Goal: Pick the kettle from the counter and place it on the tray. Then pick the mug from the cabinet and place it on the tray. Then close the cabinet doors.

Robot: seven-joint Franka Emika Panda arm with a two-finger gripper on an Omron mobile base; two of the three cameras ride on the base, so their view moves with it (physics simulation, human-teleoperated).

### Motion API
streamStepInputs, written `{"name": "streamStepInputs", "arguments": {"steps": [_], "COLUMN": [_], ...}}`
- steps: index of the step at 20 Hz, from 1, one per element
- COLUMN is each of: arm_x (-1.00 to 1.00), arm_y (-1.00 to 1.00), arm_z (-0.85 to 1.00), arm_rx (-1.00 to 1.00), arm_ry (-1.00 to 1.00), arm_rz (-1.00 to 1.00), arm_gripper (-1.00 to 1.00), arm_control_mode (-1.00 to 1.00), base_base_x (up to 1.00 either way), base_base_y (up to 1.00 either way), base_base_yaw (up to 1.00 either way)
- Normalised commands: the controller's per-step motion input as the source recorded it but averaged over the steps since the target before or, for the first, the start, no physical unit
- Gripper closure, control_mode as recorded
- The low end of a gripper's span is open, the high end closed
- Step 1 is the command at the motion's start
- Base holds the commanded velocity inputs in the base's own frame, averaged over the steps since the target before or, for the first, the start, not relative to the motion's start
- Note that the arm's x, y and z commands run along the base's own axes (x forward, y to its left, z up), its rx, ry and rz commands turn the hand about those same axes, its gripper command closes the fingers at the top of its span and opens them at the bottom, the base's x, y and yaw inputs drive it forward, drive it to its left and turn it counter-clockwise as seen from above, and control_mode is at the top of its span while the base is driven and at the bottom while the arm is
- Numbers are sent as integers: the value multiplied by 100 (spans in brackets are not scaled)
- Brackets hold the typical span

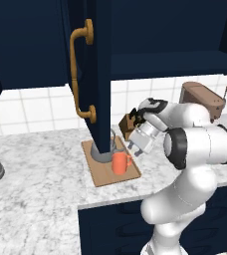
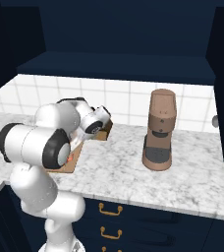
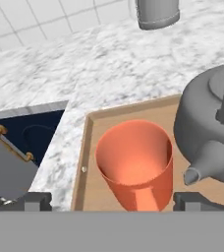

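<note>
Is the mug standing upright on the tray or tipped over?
Upright. In the hand view the mug shows its open mouth facing up, standing on the tray beside the kettle; the left base view agrees.

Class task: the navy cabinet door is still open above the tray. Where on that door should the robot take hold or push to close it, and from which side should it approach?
Best bet is the cabinet door by its long curved brass handle. The bar stands vertical and proud of the panel, so open jaws can span it from the door's handle face. The gripper should first rise clear of the mug and kettle on the tray.
</note>
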Motion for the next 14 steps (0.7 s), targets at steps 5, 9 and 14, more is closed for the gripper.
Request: {"name": "streamStepInputs", "arguments": {"steps": [5,9,14], "arm_x": [-63,-63,-56], "arm_y": [-6,-20,-33], "arm_z": [51,53,55], "arm_rx": [0,0,0], "arm_ry": [-29,-26,-21], "arm_rz": [-7,-22,-27], "arm_gripper": [-100,-100,-100], "arm_control_mode": [-100,-100,-100], "base_base_x": [0,0,0], "base_base_y": [0,0,0], "base_base_yaw": [0,0,0]}}
